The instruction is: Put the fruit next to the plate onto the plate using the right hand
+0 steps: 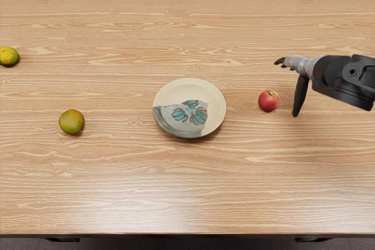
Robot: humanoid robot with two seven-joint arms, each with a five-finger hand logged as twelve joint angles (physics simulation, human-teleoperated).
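Head view, and the thing we care about is the red apple (268, 100). It sits on the wooden surface (187, 191) a little to the right of the plate (193, 89), near it but not touching. It's the closest fruit to the plate, so we're pretty sure it's the one to move.

The right hand (300, 69) hangs just right of the apple and apart from it. Its fingers are loosely spread, one digit points down, and it holds nothing.

What we'd worry about from here:
- The apple is round and smooth. If that dangling digit clips it before the fingers wrap around, it'll probably roll off toward the plate or away across the wood.
- A shallow pinch high on the apple could squirt it out.
- The plate looks shallow, so letting go near the rim could let the apple roll back off. Bumping the rim might also shove the plate.

A yellow-green fruit (71, 122) lies well left of the plate, and a yellowish fruit (8, 56) sits at the far left edge. Neither is in the way, since it's bare wood between apple and plate. The left arm doesn't show.
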